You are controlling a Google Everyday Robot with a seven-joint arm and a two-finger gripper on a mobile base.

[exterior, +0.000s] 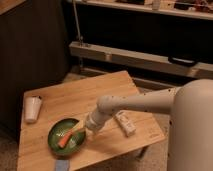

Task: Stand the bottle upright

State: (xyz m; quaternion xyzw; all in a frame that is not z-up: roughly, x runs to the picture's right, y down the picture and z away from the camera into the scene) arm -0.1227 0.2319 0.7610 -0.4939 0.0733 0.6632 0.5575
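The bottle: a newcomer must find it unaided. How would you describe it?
On the wooden table, the robot arm ends in a claw at the right rim of the green plate. The bottle lies flat just right of that arm, near the table's right edge. It is white and oblong with faint dark markings, unlike the tapered white cup at the far left.

Matt white plastic claw [90, 130] at glossy green plate [54, 132], smooth wooden table [100, 92]
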